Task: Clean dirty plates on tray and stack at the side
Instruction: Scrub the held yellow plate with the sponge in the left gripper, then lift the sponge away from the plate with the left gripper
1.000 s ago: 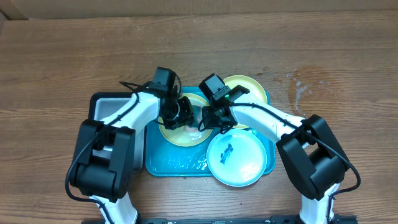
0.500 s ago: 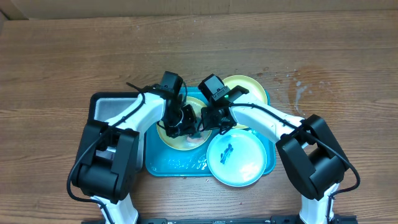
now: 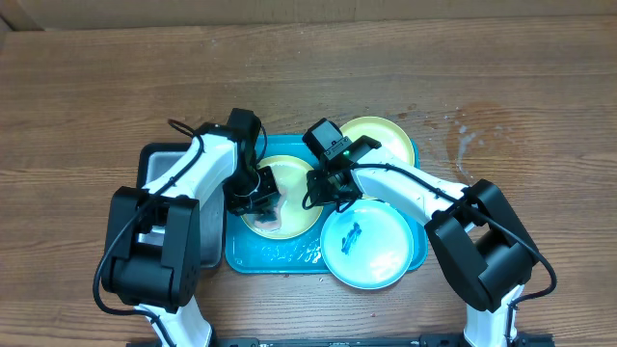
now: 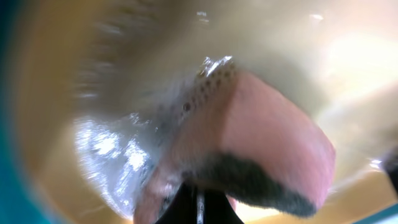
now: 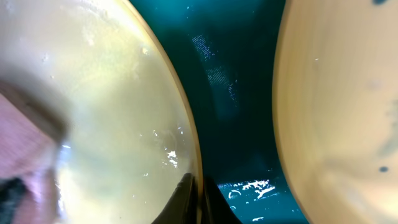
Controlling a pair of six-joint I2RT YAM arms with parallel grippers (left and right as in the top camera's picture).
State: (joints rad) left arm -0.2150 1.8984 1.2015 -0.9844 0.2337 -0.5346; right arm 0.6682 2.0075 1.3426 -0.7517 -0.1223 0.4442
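The teal tray (image 3: 275, 253) holds three plates. A yellow-green plate (image 3: 294, 178) lies centre-left, wet and shiny. My right gripper (image 3: 316, 191) is shut on its right rim, seen pinched in the right wrist view (image 5: 196, 199). My left gripper (image 3: 262, 204) is shut on a pink sponge (image 3: 274, 222) with a dark-stained edge, pressed on that plate (image 4: 124, 74); the sponge fills the left wrist view (image 4: 267, 143). A second yellow-green plate (image 3: 384, 140) lies at the tray's far right. A pale blue plate (image 3: 376, 251) with a dark smear lies front right.
A black-rimmed grey metal tray (image 3: 162, 166) sits against the teal tray's left side, under my left arm. A pale wet stain (image 3: 468, 135) marks the wooden table to the right. Water glistens on the teal tray's floor (image 5: 239, 93).
My left gripper has dragged the sponge from the plate's middle toward its lower left. My right gripper keeps its hold on the rim, nearly still.
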